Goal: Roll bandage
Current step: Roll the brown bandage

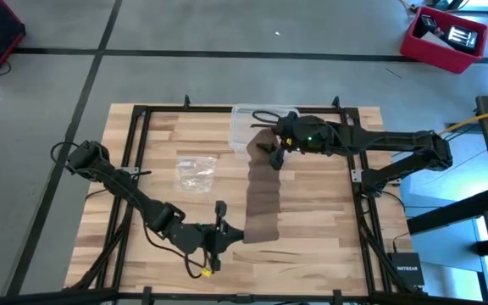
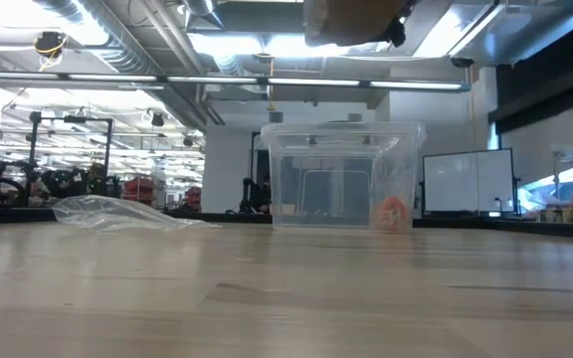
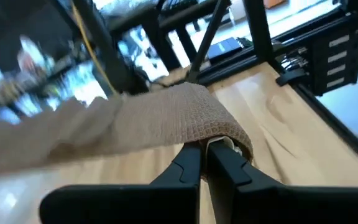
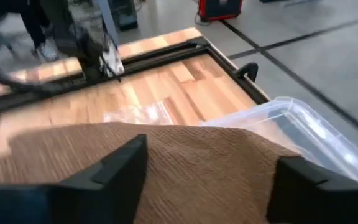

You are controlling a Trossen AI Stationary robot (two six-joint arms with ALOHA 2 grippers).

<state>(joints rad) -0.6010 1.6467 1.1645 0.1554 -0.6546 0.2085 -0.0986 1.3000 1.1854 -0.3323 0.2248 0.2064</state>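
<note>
Left gripper [image 1: 224, 230]: high over the front of the table [image 1: 329, 246], at the near end of the bandage [image 1: 264, 199]. In the left wrist view its fingers [image 3: 188, 163] are pressed together on the bandage's edge, and the cloth folds over their tips.

Bag [image 1: 196, 173]: clear plastic, lying flat on the table left of the bandage, well apart from both grippers.

Bandage: a long brown strip in the middle of the table, running from the left gripper at the front up to the right gripper at the back.

Box [image 1: 246, 127]: clear plastic, at the back edge of the table, just beside the far end of the bandage.

Right gripper [image 1: 274, 151]: over the far end of the bandage, near the box. Its fingers [image 4: 120, 163] are spread wide, one on each side of the cloth.
</note>
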